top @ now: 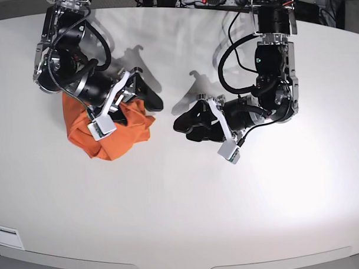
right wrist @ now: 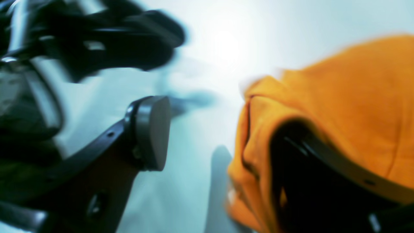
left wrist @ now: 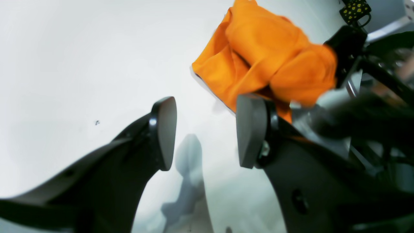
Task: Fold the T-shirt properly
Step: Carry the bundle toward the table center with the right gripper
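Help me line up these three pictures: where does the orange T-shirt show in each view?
Left wrist: T-shirt bunched at upper right, beyond the open left gripper.
Right wrist: fills the right side, draped over one finger of the right gripper.
Base: crumpled at left, under the right arm.
Shared landmark: the white table.

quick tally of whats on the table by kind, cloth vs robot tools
Orange cloth: 1, the T-shirt, crumpled in a heap
Robot tools: 2, the right tool over the T-shirt with one finger draped in the fabric, and the left tool open over the bare white table
Total: 3
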Motion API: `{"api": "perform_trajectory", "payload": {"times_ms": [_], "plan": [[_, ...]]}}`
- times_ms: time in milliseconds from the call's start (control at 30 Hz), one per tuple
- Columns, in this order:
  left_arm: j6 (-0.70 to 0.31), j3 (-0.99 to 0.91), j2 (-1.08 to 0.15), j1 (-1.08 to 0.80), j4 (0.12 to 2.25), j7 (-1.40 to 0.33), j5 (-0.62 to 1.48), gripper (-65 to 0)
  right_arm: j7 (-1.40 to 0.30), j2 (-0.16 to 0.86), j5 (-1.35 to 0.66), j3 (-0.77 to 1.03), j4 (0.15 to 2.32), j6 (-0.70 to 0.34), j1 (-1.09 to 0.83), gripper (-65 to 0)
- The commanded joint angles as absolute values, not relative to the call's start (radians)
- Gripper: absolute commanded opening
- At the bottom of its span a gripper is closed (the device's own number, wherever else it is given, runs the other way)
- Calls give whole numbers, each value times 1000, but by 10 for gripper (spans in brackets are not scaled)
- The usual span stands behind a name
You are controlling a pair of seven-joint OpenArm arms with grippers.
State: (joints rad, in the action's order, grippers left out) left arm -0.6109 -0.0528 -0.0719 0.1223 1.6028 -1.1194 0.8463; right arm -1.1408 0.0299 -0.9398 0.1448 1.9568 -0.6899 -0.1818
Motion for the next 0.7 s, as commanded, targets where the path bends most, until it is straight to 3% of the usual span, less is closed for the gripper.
{"api": "perform_trajectory", "payload": {"times_ms": [0,267,400,533,667], "plan": [[-618,-53,-72,142,1621,-1101,873,-336,-1118,31,-971,128,1977,-698,-169,-243],[-618,-53,-72,142,1621,-1101,873,-336,-1121,31,-948,66,1979,-698,-90,-243],[-618,-53,-72,142,1621,-1101,873,-336,-1114,84,-783,5,1979,-698,-55,-243],[-618,-53,-72,142,1621,-1101,873,-336,-1126,131,-864,-58,1979,-698,-78,-243],[-619,-53,-78,142,1621,-1101,862,-336,-1148,167,-825,-117,1979,-698,-97,-243]]}}
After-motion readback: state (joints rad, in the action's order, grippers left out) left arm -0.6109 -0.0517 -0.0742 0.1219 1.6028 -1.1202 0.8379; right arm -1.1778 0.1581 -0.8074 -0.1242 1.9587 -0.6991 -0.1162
